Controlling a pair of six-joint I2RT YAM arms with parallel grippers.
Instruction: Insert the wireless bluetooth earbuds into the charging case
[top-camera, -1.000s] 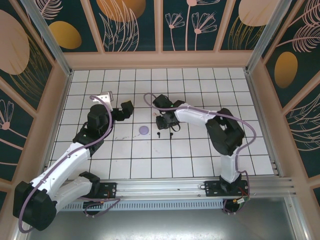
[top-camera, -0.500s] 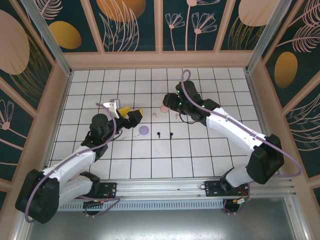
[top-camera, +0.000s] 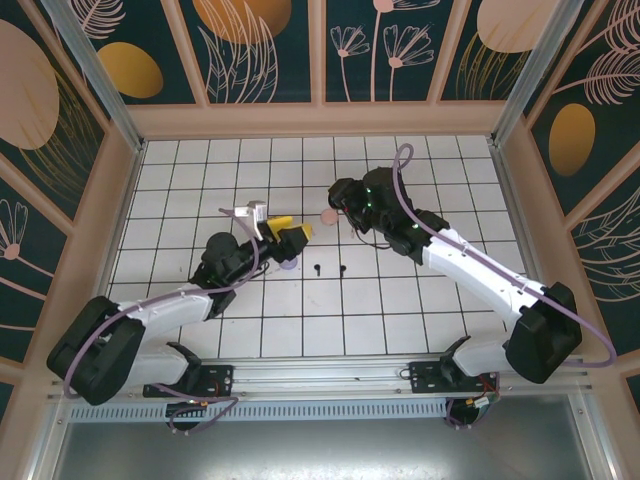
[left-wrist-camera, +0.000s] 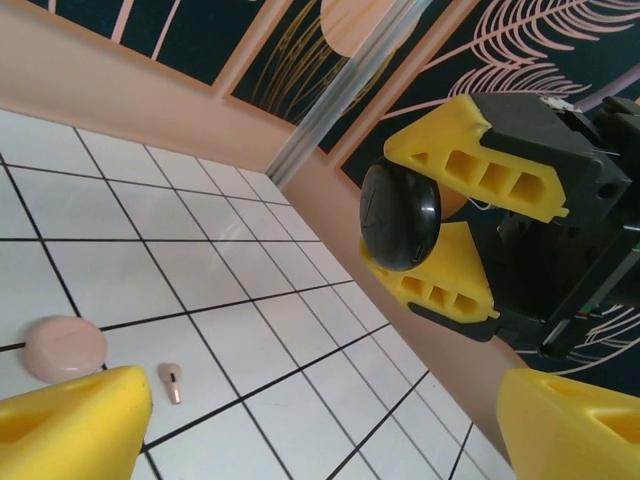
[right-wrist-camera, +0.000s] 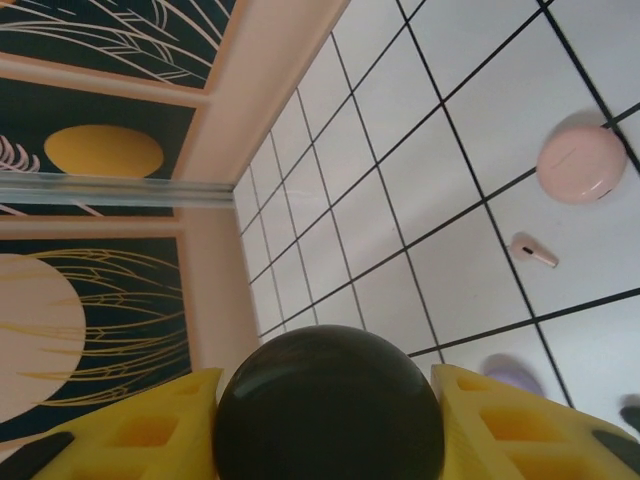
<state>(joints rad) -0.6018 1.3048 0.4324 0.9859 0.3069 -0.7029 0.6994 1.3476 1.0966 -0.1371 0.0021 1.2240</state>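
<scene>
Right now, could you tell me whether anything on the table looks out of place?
The black charging case is off the table, closed and clamped in the right gripper, while two black earbuds lie loose on it. A pink earbud lies loose beside the closed pink case.

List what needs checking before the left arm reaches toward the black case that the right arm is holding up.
1. Hold of the right gripper on the black case: ok, pinched from both sides.
2. Readiness of the left gripper: ok, open and empty.
3. Lid of the black case open: not ok, it looks closed.
4. Whereabouts of the black earbuds: ok, loose on the tiles.
5. The pink case and pink earbud out of the way: ok, lying on the tiles, apart from both grippers.
</scene>
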